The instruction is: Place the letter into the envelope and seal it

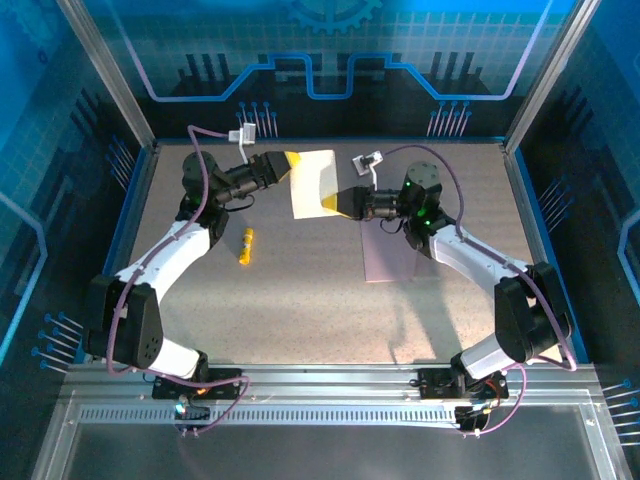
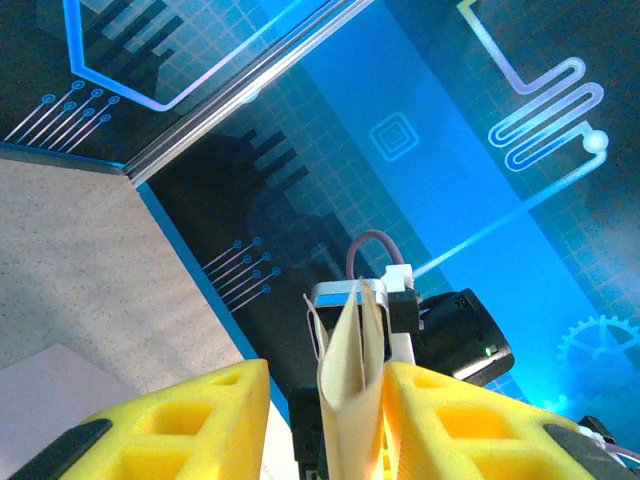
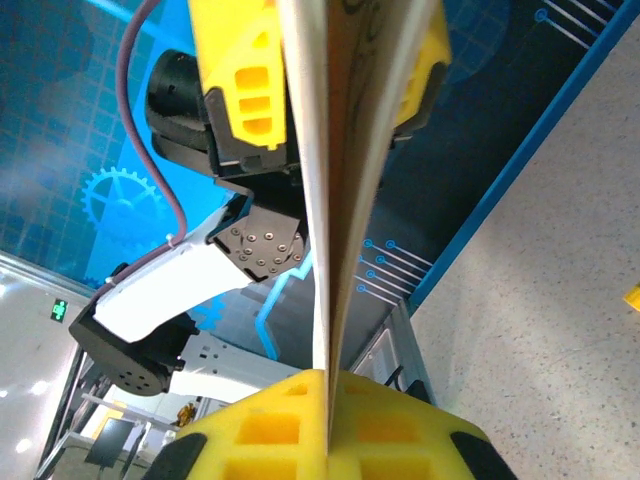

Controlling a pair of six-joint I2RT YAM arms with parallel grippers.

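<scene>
Where the two arms meet above the far middle of the table (image 1: 300, 310), the letter (image 1: 315, 180) hangs in the air, held roughly flat between both grippers.

Right gripper (image 1: 345, 203): clamped tight on the letter's near right corner.

Left gripper (image 1: 290, 165): jaws partly parted round the far left edge. One yellow finger (image 2: 450, 420) touches the sheet and the other stands clear.

Letter: tan-beige paper, doubled over, its layers bowing apart.

Envelope (image 1: 392, 258): pale pink, flat on the table, right of centre, beneath the right arm.
</scene>
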